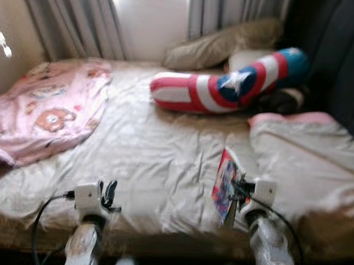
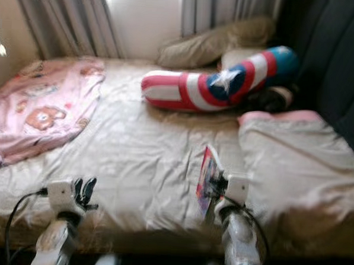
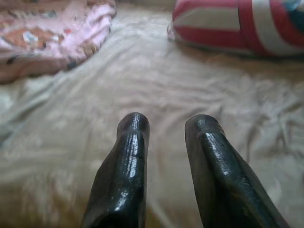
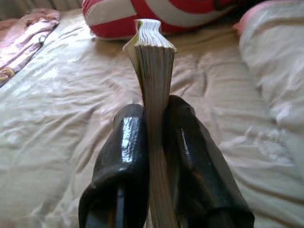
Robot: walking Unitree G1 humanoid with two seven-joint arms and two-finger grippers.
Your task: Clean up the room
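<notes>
My right gripper (image 1: 236, 195) is shut on a thin colourful book (image 1: 225, 183), held upright on its edge over the bed's near right part. In the right wrist view the book's page edge (image 4: 153, 71) stands clamped between the two black fingers (image 4: 123, 156). My left gripper (image 1: 109, 193) hovers over the bed's front left edge, open with nothing between its fingers (image 3: 130, 156). A beige sheet (image 1: 158, 149) covers the bed.
A red, white and blue star bolster (image 1: 227, 84) lies across the far middle. Pillows (image 1: 220, 46) sit behind it by the curtains (image 1: 76, 20). A pink patterned blanket (image 1: 44, 111) lies at left, a folded pale duvet (image 1: 306, 157) at right.
</notes>
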